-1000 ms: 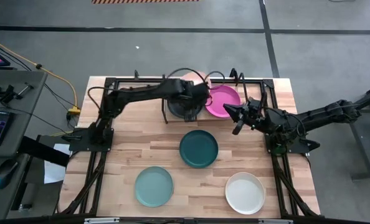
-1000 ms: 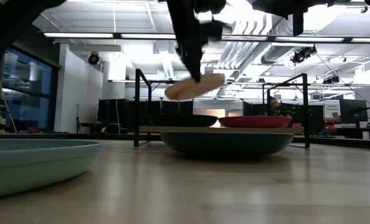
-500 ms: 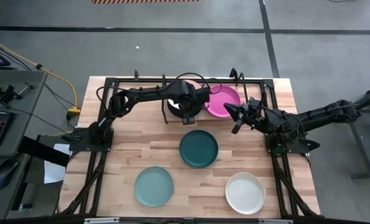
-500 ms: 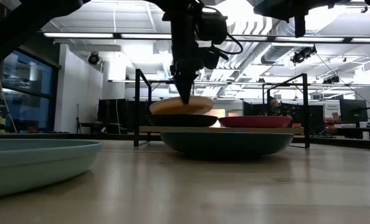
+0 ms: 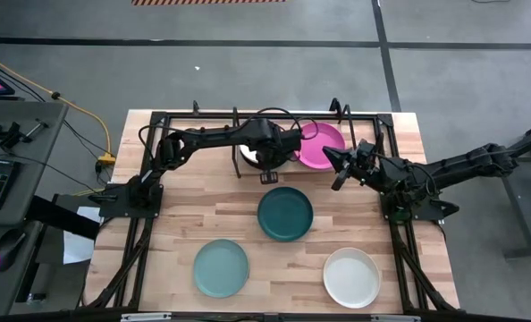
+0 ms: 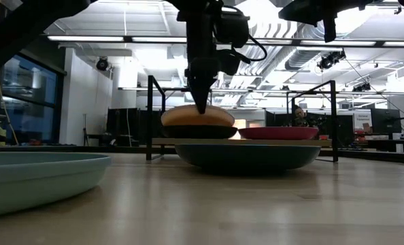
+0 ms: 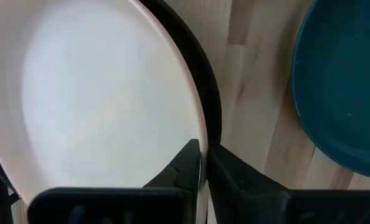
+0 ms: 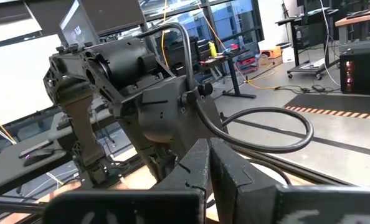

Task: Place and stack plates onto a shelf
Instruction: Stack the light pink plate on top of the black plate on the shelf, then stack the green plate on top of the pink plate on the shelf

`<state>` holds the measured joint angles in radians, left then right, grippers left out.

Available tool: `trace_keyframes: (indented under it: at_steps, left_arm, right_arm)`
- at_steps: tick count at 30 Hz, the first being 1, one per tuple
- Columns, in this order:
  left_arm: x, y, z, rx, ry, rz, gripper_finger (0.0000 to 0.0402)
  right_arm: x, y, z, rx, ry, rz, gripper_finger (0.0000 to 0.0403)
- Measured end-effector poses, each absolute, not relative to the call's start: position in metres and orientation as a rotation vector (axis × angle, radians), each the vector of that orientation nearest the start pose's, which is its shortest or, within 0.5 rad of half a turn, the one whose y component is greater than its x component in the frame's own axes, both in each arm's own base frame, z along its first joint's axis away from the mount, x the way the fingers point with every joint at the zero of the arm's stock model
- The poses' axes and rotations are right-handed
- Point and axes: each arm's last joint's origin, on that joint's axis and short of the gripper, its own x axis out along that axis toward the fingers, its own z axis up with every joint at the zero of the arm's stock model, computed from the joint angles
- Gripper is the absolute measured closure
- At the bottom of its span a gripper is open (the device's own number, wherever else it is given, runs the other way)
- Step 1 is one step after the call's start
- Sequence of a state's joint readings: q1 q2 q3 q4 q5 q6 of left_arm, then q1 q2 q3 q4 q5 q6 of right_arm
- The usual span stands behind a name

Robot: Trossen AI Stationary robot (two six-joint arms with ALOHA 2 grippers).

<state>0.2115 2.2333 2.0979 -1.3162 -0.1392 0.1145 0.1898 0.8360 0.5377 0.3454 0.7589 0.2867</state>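
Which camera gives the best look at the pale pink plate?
The left wrist view: the pale pink plate fills it, lying in the black plate, rim pinched by the left tool. The low view shows its edge, the high view a sliver, the right wrist view nothing.

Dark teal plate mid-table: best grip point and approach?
Pinch the raised rim of the dark teal plate from above, probably on its shelf-facing edge. It lies flat on the table, so only the thin rim offers a hold; one finger inside, one outside.

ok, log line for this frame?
left hand: shut on pale pink plate rim, atop black plate, shelf | right hand: shut, idle beside magenta plate
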Motion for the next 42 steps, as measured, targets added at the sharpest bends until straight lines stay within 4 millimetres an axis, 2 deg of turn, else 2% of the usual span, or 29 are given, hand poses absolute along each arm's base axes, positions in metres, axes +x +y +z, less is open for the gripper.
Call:
trace_keyframes:
  at_steps: [9, 13, 17, 20, 24, 26, 28, 31, 36, 39, 42]
  left_arm:
    - [0.435, 0.101, 0.243, 0.016, 1.445, 0.231, 0.0315]
    - [0.428, 0.104, 0.259, -0.027, 1.411, 0.213, 0.0281]
    - [0.412, 0.107, 0.301, -0.162, 1.255, 0.209, 0.0264]
    - [0.397, 0.105, 0.351, -0.209, 1.014, 0.184, 0.0264]
    - [0.371, 0.083, 0.419, -0.149, 0.658, 0.081, 0.0273]
    - [0.356, 0.069, 0.441, -0.09, 0.492, 0.001, 0.0277]
    - [0.34, 0.056, 0.453, -0.048, 0.351, -0.068, 0.0279]
    - [0.316, 0.044, 0.449, -0.068, 0.231, -0.096, 0.0282]
    - [0.28, 0.033, 0.411, -0.177, 0.147, -0.087, 0.0287]
    - [0.25, 0.03, 0.413, -0.194, 0.033, -0.081, 0.0293]
    - [0.222, 0.028, 0.422, -0.192, -0.041, -0.018, 0.0298]
  right_arm:
    - [0.184, 0.015, 0.29, 0.308, -0.133, -0.558, 0.0403]
    - [0.184, 0.015, 0.292, 0.319, -0.153, -0.555, 0.0402]
    - [0.184, 0.015, 0.292, 0.337, -0.159, -0.553, 0.039]
    - [0.184, 0.015, 0.292, 0.365, -0.167, -0.552, 0.0365]
    - [0.184, 0.015, 0.292, 0.402, -0.177, -0.543, 0.0312]
    - [0.184, 0.016, 0.292, 0.411, -0.173, -0.511, 0.0284]
    - [0.185, 0.017, 0.292, 0.411, -0.166, -0.469, 0.0257]
    - [0.186, 0.018, 0.292, 0.425, -0.16, -0.415, 0.0226]
    - [0.187, 0.021, 0.29, 0.485, -0.125, -0.304, 0.0197]
    - [0.188, 0.025, 0.285, 0.602, -0.057, -0.181, 0.0192]
    - [0.192, 0.031, 0.279, 0.717, 0.138, -0.091, 0.0192]
